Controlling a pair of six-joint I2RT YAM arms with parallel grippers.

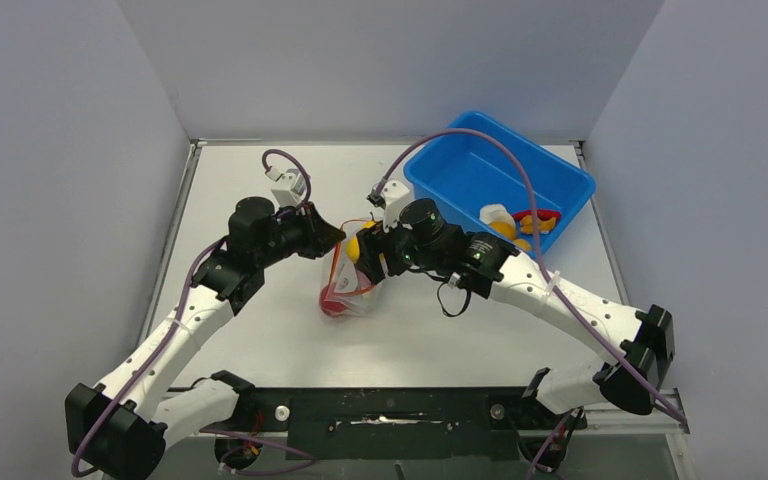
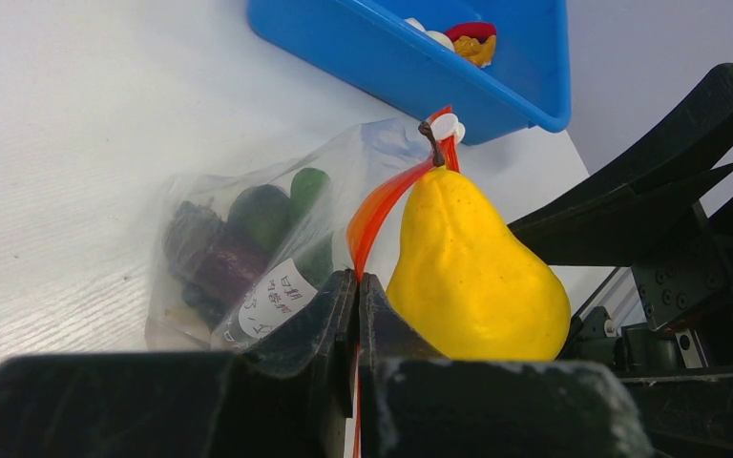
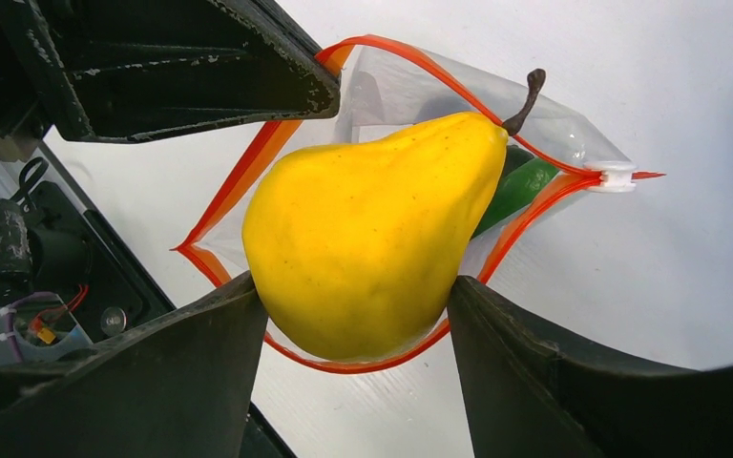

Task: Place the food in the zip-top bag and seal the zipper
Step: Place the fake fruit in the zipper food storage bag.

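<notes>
The clear zip-top bag (image 1: pixel 348 283) lies mid-table with its mouth held open; it also shows in the left wrist view (image 2: pixel 248 248). My left gripper (image 2: pixel 357 286) is shut on the red-orange zipper strip (image 2: pixel 382 205) at the mouth's edge. My right gripper (image 3: pixel 355 315) is opening around a yellow toy pear (image 3: pixel 363 229) to release it in the open mouth, ringed by the zipper (image 3: pixel 248 176). The pear also shows in the top view (image 1: pixel 356 247) and the left wrist view (image 2: pixel 472 272). Purple, dark and green food pieces (image 2: pixel 239 234) lie inside the bag; a red piece (image 1: pixel 335 305) sits at its bottom.
A blue tub (image 1: pixel 460 175) stands at the back right with white, yellow, orange and red pieces (image 1: pixel 520 225) in it. It shows behind the bag in the left wrist view (image 2: pixel 391 67). Grey walls close the table on three sides.
</notes>
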